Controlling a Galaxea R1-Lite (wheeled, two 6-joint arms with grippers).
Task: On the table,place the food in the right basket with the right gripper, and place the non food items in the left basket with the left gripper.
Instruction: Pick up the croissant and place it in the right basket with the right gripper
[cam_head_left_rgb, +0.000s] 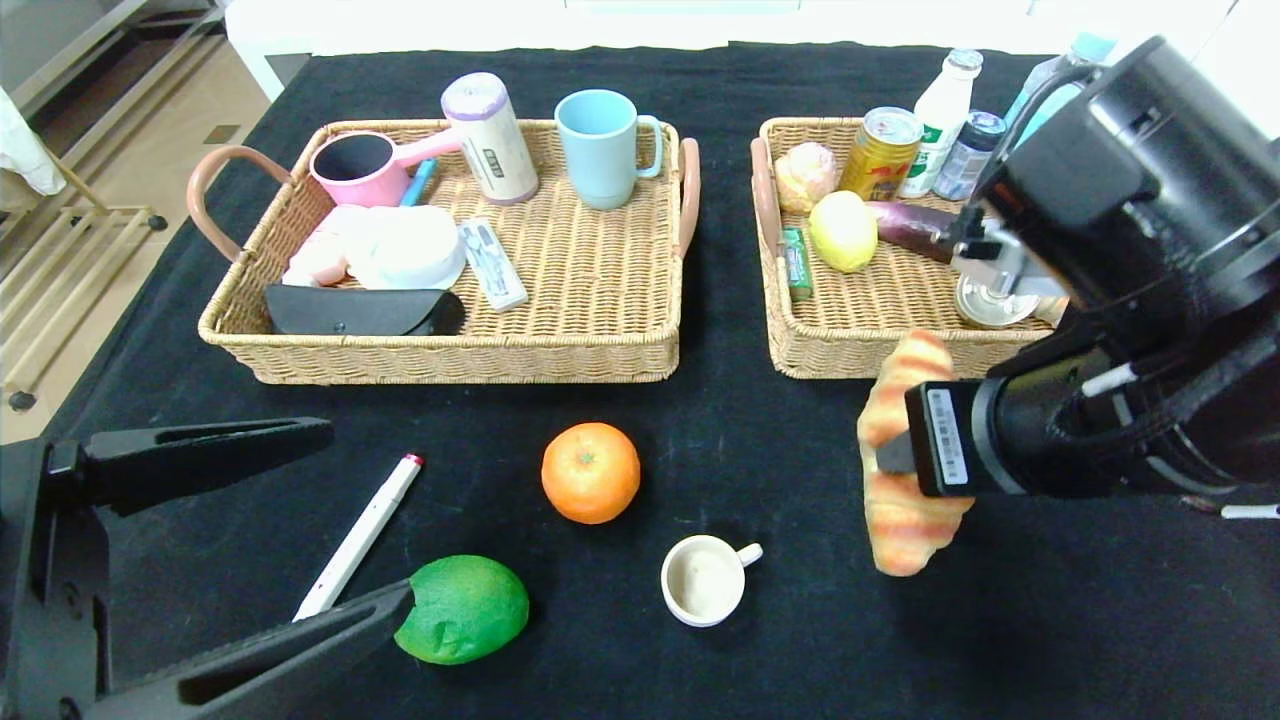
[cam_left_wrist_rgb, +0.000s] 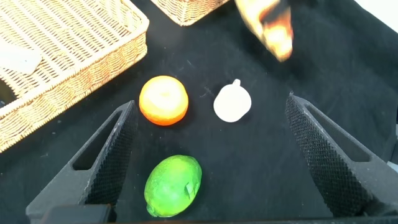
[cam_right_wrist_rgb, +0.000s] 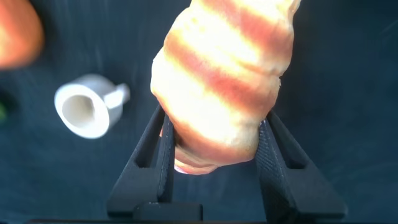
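Your right gripper (cam_head_left_rgb: 893, 462) clamps a croissant (cam_head_left_rgb: 903, 462) at mid-length and holds it above the black table (cam_head_left_rgb: 1050, 620), just in front of the right basket (cam_head_left_rgb: 860, 340); in the right wrist view the pastry (cam_right_wrist_rgb: 224, 87) fills the gap between both fingers (cam_right_wrist_rgb: 163, 146). That basket already carries a lemon (cam_head_left_rgb: 843, 231), a yellow can (cam_head_left_rgb: 880, 153), a white bottle (cam_head_left_rgb: 940, 122), an aubergine (cam_head_left_rgb: 908, 226) and a peach-coloured bun (cam_head_left_rgb: 806, 174). Your left gripper (cam_head_left_rgb: 360, 515) hovers at the near left with its jaws spread wide and empty, a white pen (cam_head_left_rgb: 358, 536) seen between them and a green mango (cam_head_left_rgb: 463, 609) just past the tip of the nearer finger. An orange (cam_head_left_rgb: 590, 472) and a small white cup (cam_head_left_rgb: 704, 579) rest on the cloth between the two arms. The left basket (cam_head_left_rgb: 600, 340) holds a blue mug (cam_head_left_rgb: 603, 148), a pink scoop (cam_head_left_rgb: 368, 166), a black case (cam_head_left_rgb: 365, 311) and other household items
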